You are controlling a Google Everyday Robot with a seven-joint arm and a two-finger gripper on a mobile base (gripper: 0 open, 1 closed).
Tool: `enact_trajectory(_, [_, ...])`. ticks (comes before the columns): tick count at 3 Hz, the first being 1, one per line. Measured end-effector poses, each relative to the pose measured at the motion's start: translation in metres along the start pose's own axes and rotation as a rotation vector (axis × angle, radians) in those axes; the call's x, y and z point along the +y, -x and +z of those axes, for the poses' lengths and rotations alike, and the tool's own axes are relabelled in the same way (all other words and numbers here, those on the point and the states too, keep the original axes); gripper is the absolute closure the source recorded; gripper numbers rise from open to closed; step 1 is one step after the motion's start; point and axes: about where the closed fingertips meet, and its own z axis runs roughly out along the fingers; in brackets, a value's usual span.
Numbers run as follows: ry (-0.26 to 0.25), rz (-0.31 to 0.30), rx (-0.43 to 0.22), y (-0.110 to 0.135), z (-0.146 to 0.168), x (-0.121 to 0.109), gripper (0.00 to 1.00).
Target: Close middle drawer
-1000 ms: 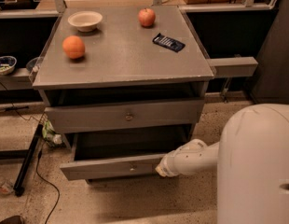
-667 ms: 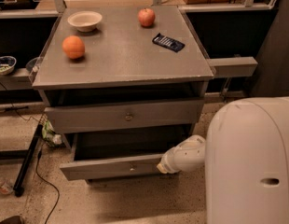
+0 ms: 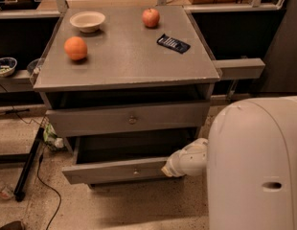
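Grey middle drawer point(image 3: 110, 172) stands pulled out. We see the gripper point(image 3: 168, 169) against its front's right end, open or closed we cannot tell. The dark packet point(image 3: 173, 43) has print we cannot read.

Middle drawer point(image 3: 110, 171): matt grey wood, small metal knob point(image 3: 135, 172). Tabletop point(image 3: 124, 56): smooth matt grey. Gripper point(image 3: 165, 169), at the drawer front's right end: smooth white plastic shell, slight sheen. Floor point(image 3: 115, 207): speckled stone, matt.

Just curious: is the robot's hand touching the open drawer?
Cannot tell. The camera view shows the hand at the right end of the middle drawer; contact or gap is hidden.
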Motion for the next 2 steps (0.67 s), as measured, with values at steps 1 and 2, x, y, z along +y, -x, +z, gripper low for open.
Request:
enact_trajectory(1, [-0.013, -0.009, -0.010, 0.008, -0.001, -0.005, 1.00])
enact_trajectory(2, [-0.030, -0.021, -0.028, 0.022, -0.003, -0.012, 1.00])
